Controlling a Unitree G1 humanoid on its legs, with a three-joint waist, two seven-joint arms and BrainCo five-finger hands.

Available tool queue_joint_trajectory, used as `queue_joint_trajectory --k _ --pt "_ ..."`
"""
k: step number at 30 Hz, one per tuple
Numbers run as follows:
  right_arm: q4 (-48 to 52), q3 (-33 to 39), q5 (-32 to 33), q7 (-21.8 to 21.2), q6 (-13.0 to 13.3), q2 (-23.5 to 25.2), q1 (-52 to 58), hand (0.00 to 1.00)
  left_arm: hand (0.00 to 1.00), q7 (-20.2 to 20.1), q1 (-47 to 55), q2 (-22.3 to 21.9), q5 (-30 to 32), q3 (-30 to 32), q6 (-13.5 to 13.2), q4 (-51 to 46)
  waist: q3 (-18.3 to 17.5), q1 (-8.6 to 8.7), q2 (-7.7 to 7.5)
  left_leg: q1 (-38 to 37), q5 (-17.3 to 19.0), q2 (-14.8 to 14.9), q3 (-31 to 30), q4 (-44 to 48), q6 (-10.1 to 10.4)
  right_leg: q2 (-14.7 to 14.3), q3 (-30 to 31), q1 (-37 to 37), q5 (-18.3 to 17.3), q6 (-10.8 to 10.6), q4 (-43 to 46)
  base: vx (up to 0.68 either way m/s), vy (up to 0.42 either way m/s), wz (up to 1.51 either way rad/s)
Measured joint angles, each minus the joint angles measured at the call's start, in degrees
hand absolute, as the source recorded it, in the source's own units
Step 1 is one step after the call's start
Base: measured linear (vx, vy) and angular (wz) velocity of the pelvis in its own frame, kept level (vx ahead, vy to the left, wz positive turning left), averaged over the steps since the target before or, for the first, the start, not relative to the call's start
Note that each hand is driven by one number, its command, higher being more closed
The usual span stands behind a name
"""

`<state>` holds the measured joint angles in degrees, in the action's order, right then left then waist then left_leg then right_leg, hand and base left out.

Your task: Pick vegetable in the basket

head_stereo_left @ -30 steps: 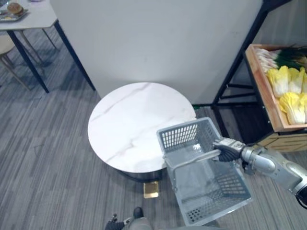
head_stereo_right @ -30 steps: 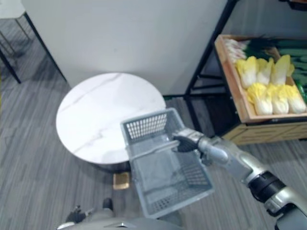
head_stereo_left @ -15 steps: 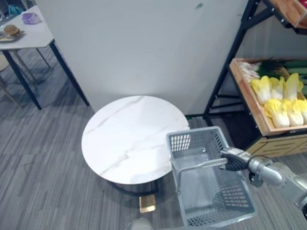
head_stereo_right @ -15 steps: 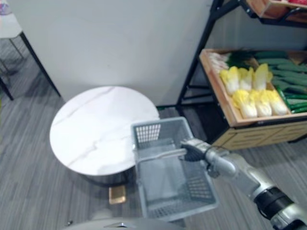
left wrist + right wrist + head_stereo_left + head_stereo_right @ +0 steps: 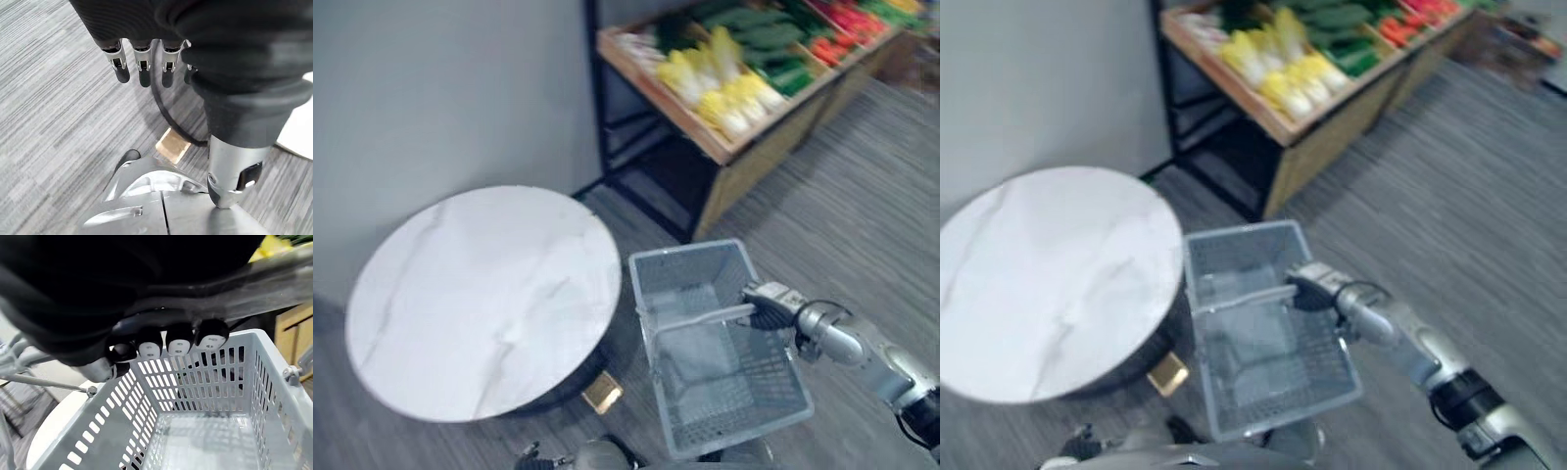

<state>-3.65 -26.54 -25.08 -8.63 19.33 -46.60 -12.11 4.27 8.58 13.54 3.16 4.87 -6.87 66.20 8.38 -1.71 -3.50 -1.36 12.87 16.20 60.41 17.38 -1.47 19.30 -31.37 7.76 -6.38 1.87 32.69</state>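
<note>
The vegetables are not in the basket yet. The pale yellow cabbages point(image 5: 729, 98) lie in a wooden crate point(image 5: 759, 147) on the shelf, well apart from the right hand point(image 5: 766, 302) and ahead of it, with dark green vegetables point(image 5: 759, 39) just beyond them. The cabbages look like long, tight heads, yellow at the leaf tips and whiter toward the stem. I judge each head to be rather light, firm in the core, but with crisp outer leaves that can bruise or tear (so a wrap round the thick middle seems safer than a pinch on the leaf tips). The right hand has its fingers curled round the grey handle point(image 5: 697, 316) of the grey plastic basket point(image 5: 683, 266), which hangs below this hand and looks empty inside. Of the 2 hands, the left hand point(image 5: 142, 66) hangs over the floor with fingers straight and loose, holding nothing, so I think it is the free hand for taking a cabbage. The round white tabletop point(image 5: 480, 294) is just beside the basket, on the side away from the right hand.
</note>
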Motion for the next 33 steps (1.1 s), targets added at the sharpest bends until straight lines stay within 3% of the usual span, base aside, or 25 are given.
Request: queue_joint_trajectory --k 2,3,6,8,9,10,12,13,14,15,17,19,21,22,23,24,26,29,33 --pt "-0.2 -0.6 -1.0 0.3 -0.3 0.0 -0.7 1.00 0.00 0.0 0.0 0.0 -0.2 0.0 0.0 0.1 0.0 0.03 -0.02 -0.4 -0.2 0.7 2.8 0.6 0.1 -0.3 -1.6 0.1 -1.1 -1.8 -2.7 -0.07 -0.156 -1.15" --pt "-0.2 -1.2 -2.3 1.0 -0.4 0.1 -1.3 1.00 0.00 0.0 -0.4 0.0 -0.2 0.1 0.0 1.3 -0.5 -0.04 0.26 -1.0 -0.8 1.7 6.6 1.6 0.6 -2.0 -2.9 -0.2 -2.6 -4.0 -7.5 -0.06 -0.245 -1.08" --pt "-0.2 -1.2 -3.7 2.1 -0.4 0.1 -2.9 1.00 0.00 0.0 -1.3 -0.2 -0.2 0.1 0.5 2.3 -1.1 -0.21 1.31 -0.9 -1.8 4.0 10.0 3.1 1.5 -6.0 -2.4 -0.4 -2.7 -4.1 -14.5 -0.05 -0.252 -0.95" --pt "-0.2 -1.3 -3.7 2.3 -0.6 0.2 -2.6 1.00 0.00 0.0 -2.2 -0.3 -0.1 0.3 0.9 2.8 -1.6 0.43 2.62 -1.2 -4.1 7.9 10.5 5.5 1.9 -11.5 -1.5 -2.8 0.2 -3.2 -21.8 -0.07 -0.272 -0.63" --pt "-0.2 -1.3 -3.7 2.3 -0.7 0.2 -2.3 1.00 0.00 0.0 -2.3 -0.3 -0.1 0.6 0.9 2.8 -1.6 0.66 2.61 -1.3 -4.8 8.9 10.0 6.4 1.7 -12.5 -1.4 -3.7 0.9 -2.8 -23.5 -0.09 -0.279 -0.34" --pt "0.1 -0.8 -3.7 2.3 -0.7 0.1 -1.7 1.00 0.00 0.1 -2.8 -0.4 -0.1 0.6 0.9 2.7 -1.6 1.73 2.61 -1.1 -6.7 11.9 7.8 10.6 2.7 -14.7 -1.2 -6.0 2.4 -2.4 -27.3 -0.08 -0.224 -0.26" --pt "0.7 -0.4 -3.7 2.3 -0.7 -0.1 -0.7 1.00 0.00 0.2 -3.1 -1.4 -0.1 0.7 0.8 2.0 -1.6 1.81 2.30 -0.5 -9.7 13.6 3.0 14.3 3.0 -15.7 0.2 -7.2 3.1 -1.5 -29.1 -0.07 -0.191 -0.42" --pt "0.7 -0.4 -3.7 2.3 -0.7 -0.1 0.2 1.00 0.00 0.4 -3.2 -3.0 -0.1 1.2 0.5 1.6 -1.6 1.44 1.95 1.2 -12.4 13.5 -4.9 16.7 3.4 -15.5 2.6 -7.9 3.4 -1.1 -29.6 -0.07 -0.149 -0.80" --pt "0.7 -0.6 -3.8 2.3 -0.7 0.1 0.4 1.00 0.00 0.4 -3.1 -3.3 0.1 1.5 0.0 1.6 -1.2 1.25 1.46 3.9 -10.7 10.9 -15.9 17.7 4.7 -15.1 5.2 -8.0 3.7 -0.8 -29.7 -0.05 -0.081 -0.92" --pt "0.7 -0.7 -3.9 2.3 -0.8 0.3 0.4 1.00 0.00 0.4 -2.8 -3.4 0.2 1.7 -0.1 1.7 -1.1 1.14 1.58 4.8 -9.0 8.8 -21.3 17.5 5.2 -15.0 6.8 -8.0 4.0 -0.6 -29.9 -0.05 -0.047 -1.01" --pt "0.6 -1.2 -4.1 2.3 -0.7 0.6 0.4 1.00 0.00 0.9 -1.4 -4.5 0.2 1.9 -0.2 1.6 -1.2 -0.01 1.99 5.4 -4.8 0.9 -36.5 13.5 6.3 -15.1 12.2 -8.0 5.1 -0.6 -31.4 -0.04 0.024 -1.36" --pt "0.6 -1.4 -4.2 2.4 -0.7 0.6 0.4 1.00 0.00 1.1 -0.6 -5.7 0.0 2.1 -0.2 1.6 -1.3 -0.21 3.03 5.2 -3.4 -3.6 -46.0 6.0 6.6 -16.5 15.8 -7.9 5.8 -1.2 -32.9 -0.04 0.074 -1.11" --pt "0.6 -1.5 -4.3 2.7 -0.8 0.1 0.4 1.00 0.00 1.1 -0.4 -6.6 -0.5 2.1 -0.2 1.5 -1.5 -0.07 4.00 5.2 -3.8 -4.9 -50.6 -1.4 6.7 -17.8 17.9 -6.8 6.2 -1.6 -32.4 -0.04 0.136 -0.64" --pt "0.6 -1.5 -4.3 3.0 -1.0 -0.2 0.4 1.00 0.00 1.0 -0.4 -6.9 -0.6 2.1 -0.3 1.5 -1.5 -0.04 4.46 5.1 -5.4 -4.9 -51.5 -4.4 6.7 -18.3 18.6 -6.3 6.4 -2.1 -32.4 -0.04 0.211 -0.64" --pt "0.5 -1.5 -4.3 3.4 -1.3 0.0 0.3 1.00 0.00 0.9 -0.3 -6.8 -0.6 2.1 -0.4 1.5 -1.6 -0.13 5.04 4.8 -5.6 -5.1 -51.5 -6.5 8.1 -18.5 19.8 -5.5 6.8 -2.7 -32.6 -0.01 0.232 -0.54" --pt "0.6 -1.5 -4.3 3.5 -1.3 0.3 0.4 1.00 0.00 0.9 -0.4 -6.4 -0.5 2.2 -0.5 1.5 -1.7 -0.07 4.00 5.3 -5.8 -6.4 -49.9 -7.5 7.7 -17.2 20.7 -5.0 8.2 -4.3 -33.7 0.01 0.206 -0.43" --pt "0.5 -1.5 -4.3 3.7 -1.1 0.3 0.4 1.00 0.00 1.0 -0.5 -6.3 -0.2 2.1 -0.5 1.4 -1.7 -0.10 3.77 5.1 -5.7 -7.8 -48.7 -8.2 7.0 -15.9 21.4 -5.2 10.0 -5.6 -35.3 0.03 0.172 -0.19" --pt "0.3 -1.2 -4.3 3.7 -1.0 0.4 1.0 1.00 0.00 0.8 -0.5 -6.4 0.7 0.6 -0.4 0.9 -1.7 -0.03 4.41 4.1 -6.5 -10.9 -48.5 -10.6 5.6 -13.4 21.7 -5.4 11.1 -6.7 -36.6 0.06 0.177 0.03" --pt "-1.9 -0.6 -4.3 3.9 -1.0 1.7 2.2 1.00 0.00 0.7 -0.5 -6.2 2.2 -1.3 -0.4 0.7 -1.8 -0.45 4.64 2.4 -6.4 -12.6 -48.7 -12.1 5.2 -11.9 21.7 -5.9 10.8 -7.9 -35.4 0.08 0.106 0.05"
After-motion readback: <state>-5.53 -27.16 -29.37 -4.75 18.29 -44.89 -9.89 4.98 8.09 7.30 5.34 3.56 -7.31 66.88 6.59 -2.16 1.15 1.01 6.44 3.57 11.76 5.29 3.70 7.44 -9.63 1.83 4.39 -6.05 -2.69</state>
